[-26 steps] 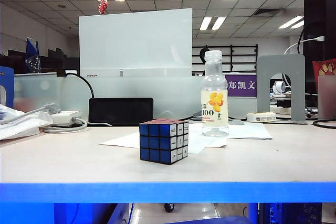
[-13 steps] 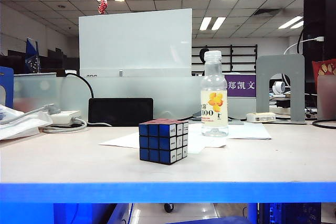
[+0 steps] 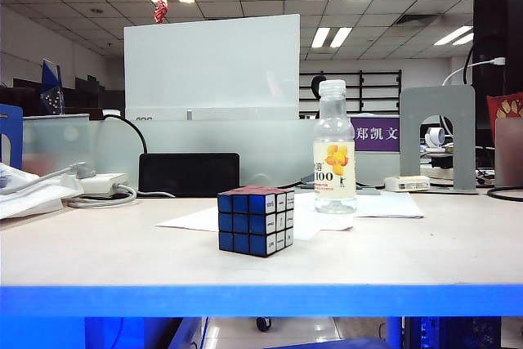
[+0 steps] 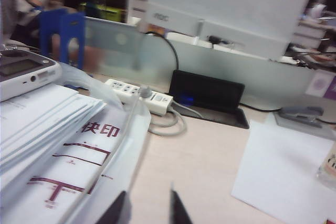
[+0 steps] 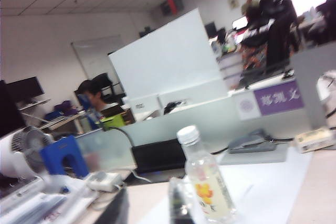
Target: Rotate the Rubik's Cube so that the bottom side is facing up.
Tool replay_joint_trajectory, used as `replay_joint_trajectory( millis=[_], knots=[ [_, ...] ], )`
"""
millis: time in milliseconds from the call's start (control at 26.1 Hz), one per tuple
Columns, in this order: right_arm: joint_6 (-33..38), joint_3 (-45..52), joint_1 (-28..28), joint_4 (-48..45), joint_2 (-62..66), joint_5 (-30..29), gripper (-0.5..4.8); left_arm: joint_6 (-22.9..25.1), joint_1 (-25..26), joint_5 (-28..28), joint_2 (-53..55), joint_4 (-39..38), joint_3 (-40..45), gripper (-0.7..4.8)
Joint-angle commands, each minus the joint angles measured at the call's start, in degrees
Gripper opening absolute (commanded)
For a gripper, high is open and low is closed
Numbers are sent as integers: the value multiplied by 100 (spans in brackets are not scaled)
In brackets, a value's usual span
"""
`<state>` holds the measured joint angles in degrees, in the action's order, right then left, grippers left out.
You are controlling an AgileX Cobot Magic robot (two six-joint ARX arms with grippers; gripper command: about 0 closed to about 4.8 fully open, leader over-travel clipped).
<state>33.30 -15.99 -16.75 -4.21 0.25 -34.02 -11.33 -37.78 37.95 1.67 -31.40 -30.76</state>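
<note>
Rubik's Cube (image 3: 255, 221) sits alone near the front of the table (image 3: 409, 259), just in front of a white sheet (image 3: 245, 220), with its red side up, blue side facing front and white side to the right. No arm shows in the exterior view, and nothing touches the cube. The left gripper (image 4: 146, 209) shows only two dark fingertips in its wrist view, with a small gap between them and nothing in the gap. It is up above the table by a stack of papers (image 4: 47, 129). The right gripper (image 5: 149, 207) also shows just two blurry fingers, a little apart and holding nothing, with the bottle (image 5: 203, 179) just past them. In the exterior view the bottle (image 3: 334, 149) stands behind the cube and to its right, on the paper, with its white cap on. Farther back lie a white power strip (image 4: 139, 94), a black box (image 3: 188, 174), a grey bookend (image 3: 437, 136) and a white board (image 3: 212, 59).
</note>
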Motion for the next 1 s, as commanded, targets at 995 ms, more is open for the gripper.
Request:
replay_joint_trajectory(
  millis=[995],
  knots=[
    [-885,1451,909,-1040,-13,1569,42,2079,11,-2726,7,3536,3032,-6]
  ],
)
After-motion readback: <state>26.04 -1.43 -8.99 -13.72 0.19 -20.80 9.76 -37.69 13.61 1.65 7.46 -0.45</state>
